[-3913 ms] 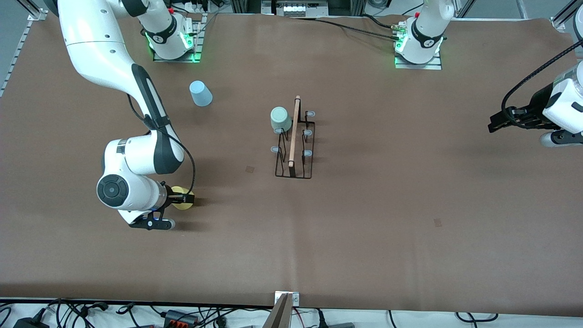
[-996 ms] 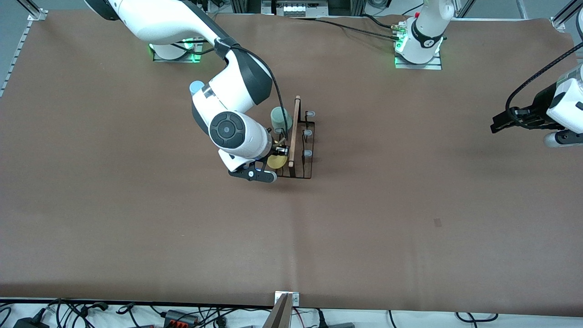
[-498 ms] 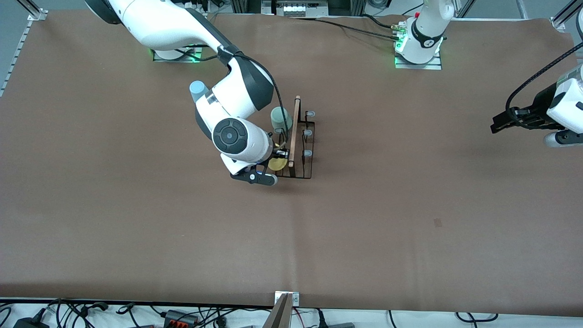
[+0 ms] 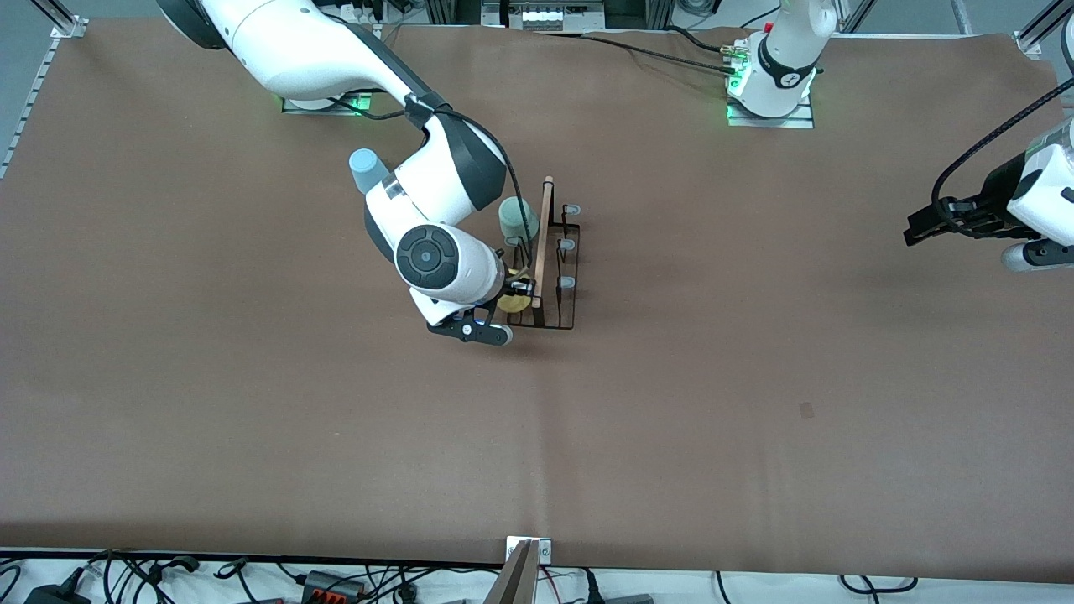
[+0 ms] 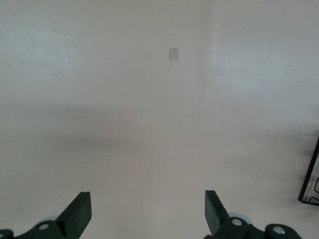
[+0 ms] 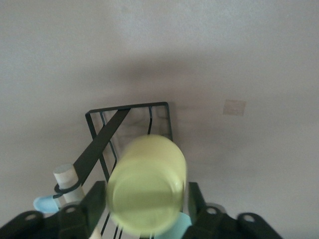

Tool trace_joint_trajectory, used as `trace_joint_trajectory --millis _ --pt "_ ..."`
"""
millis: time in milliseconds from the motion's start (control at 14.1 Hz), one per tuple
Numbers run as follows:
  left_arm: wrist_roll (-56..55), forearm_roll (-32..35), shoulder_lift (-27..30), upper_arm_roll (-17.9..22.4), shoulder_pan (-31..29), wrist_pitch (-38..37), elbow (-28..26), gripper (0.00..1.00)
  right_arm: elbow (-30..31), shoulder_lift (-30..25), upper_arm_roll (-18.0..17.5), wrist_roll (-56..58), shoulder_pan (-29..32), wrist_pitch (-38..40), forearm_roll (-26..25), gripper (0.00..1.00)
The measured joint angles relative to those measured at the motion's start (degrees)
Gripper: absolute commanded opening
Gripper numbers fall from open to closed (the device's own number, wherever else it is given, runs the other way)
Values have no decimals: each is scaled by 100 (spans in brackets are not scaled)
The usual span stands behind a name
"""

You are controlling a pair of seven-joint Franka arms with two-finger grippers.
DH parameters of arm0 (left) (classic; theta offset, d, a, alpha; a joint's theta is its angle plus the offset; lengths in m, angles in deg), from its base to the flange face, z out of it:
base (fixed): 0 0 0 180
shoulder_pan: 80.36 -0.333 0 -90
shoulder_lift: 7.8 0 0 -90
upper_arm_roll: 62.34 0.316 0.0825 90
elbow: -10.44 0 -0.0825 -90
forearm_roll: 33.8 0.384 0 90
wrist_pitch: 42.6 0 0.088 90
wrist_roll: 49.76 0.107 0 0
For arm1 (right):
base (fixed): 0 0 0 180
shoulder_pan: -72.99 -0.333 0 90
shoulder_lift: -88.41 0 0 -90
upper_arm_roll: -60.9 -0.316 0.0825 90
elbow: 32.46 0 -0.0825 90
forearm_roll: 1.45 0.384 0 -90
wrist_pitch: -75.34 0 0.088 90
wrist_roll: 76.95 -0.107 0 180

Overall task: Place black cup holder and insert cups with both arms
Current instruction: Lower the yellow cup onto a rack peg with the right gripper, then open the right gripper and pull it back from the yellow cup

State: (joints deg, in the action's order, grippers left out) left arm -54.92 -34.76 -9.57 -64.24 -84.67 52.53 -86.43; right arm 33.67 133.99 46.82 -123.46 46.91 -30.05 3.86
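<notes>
The brown tabletop carried the black cup holder near its middle, upright, a thin wire rack that looked light and easy to shove or tip, best taken by its wooden handle. The green cup sat upturned on a peg farthest from the front camera. The blue cup stood apart, toward the right arm's end. The right pincer was clamped on the yellow cup by its sides, over the rack's near end; plain plastic, likely light, slick and slightly yielding. The left pincer waited spread wide, holding nothing, over the left arm's end of the tabletop
</notes>
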Motion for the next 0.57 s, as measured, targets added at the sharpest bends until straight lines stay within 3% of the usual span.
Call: trace_joint_trajectory --millis 285,569 --pt "0 0 0 0 0 4 0 100 -99 -75 26 4 67 -23 -244 100" --pt "0 0 0 0 0 8 0 100 -151 -558 100 25 240 231 -613 100"
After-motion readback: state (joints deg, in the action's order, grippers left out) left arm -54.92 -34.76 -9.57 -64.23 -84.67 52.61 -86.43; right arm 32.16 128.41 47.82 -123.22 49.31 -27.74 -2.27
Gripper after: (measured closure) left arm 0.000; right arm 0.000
